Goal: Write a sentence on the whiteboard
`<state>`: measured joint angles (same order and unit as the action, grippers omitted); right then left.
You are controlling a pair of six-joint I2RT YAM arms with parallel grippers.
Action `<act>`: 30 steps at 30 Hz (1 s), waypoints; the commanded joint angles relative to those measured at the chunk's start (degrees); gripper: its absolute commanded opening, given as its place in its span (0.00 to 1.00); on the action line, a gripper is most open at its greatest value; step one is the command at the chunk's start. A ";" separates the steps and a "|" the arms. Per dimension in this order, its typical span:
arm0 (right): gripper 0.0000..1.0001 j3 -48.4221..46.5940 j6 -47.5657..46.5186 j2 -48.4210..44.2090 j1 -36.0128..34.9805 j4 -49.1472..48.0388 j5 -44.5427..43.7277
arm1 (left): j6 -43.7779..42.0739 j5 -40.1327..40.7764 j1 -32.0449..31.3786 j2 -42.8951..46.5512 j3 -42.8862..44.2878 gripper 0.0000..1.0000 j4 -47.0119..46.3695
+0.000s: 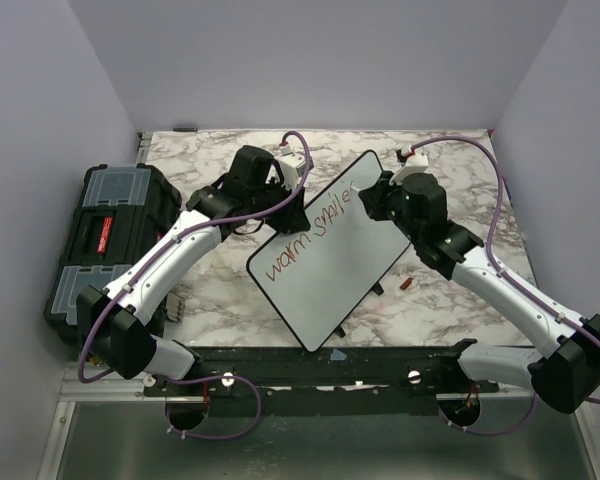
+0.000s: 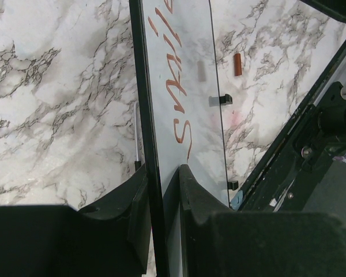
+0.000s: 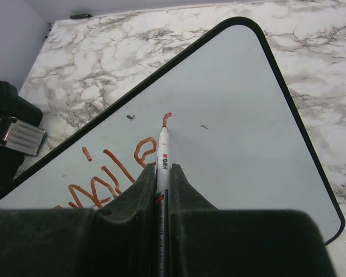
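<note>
- In the top view, you have the board (image 1: 330,265) at the centre of the marbled surface (image 1: 220,290). It is turned so its long sides run from 7 to 1 o'clock.
- Your left fingers (image 2: 162,173) are clamped on the board's long edge at its 10 o'clock side. One finger is on the written face and the other is behind the rim. The left wrist view looks straight along that edge.
- Your right fingers (image 3: 161,170) are closed on a marker (image 3: 163,147). Its barrel lies between them and points to 12 o'clock in the right wrist view.
- The marker's tip sits at the lower end of a short red hooked stroke, just to the 3 o'clock side of the last finished letter.
- The words (image 1: 310,238) are red and form one line along the edge your left fingers grip. They read "warm smile", and the hooked stroke follows the "e".
- Small black feet (image 2: 220,99) stick out along the board's opposite long edge.
- You cannot tell from these views whether the board lies flat or is tipped up.
- A short red cylinder (image 1: 405,283) lies on the surface near the board's 4 o'clock edge, apart from it.
- A black toolbox (image 1: 105,235) with clear lid compartments sits at 9 o'clock, at the surface's left edge, well apart from the board.
</note>
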<state>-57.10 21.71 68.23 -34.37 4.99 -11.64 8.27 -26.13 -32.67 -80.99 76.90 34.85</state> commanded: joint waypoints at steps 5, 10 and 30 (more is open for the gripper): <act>0.01 2.69 1.16 -0.77 0.18 0.88 2.48 | -3.97 -0.41 -1.28 0.26 -1.17 0.00 3.02; 0.01 2.70 0.88 -0.62 0.18 1.23 0.84 | -4.05 -0.33 -1.33 0.24 -1.19 0.00 3.03; 0.01 0.13 -0.58 1.73 0.53 2.37 -3.89 | -4.03 -0.26 -1.30 0.11 -1.17 0.00 2.98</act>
<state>-55.99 21.96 68.64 -34.28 5.17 -14.55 8.58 -26.06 -32.62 -80.99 76.90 34.87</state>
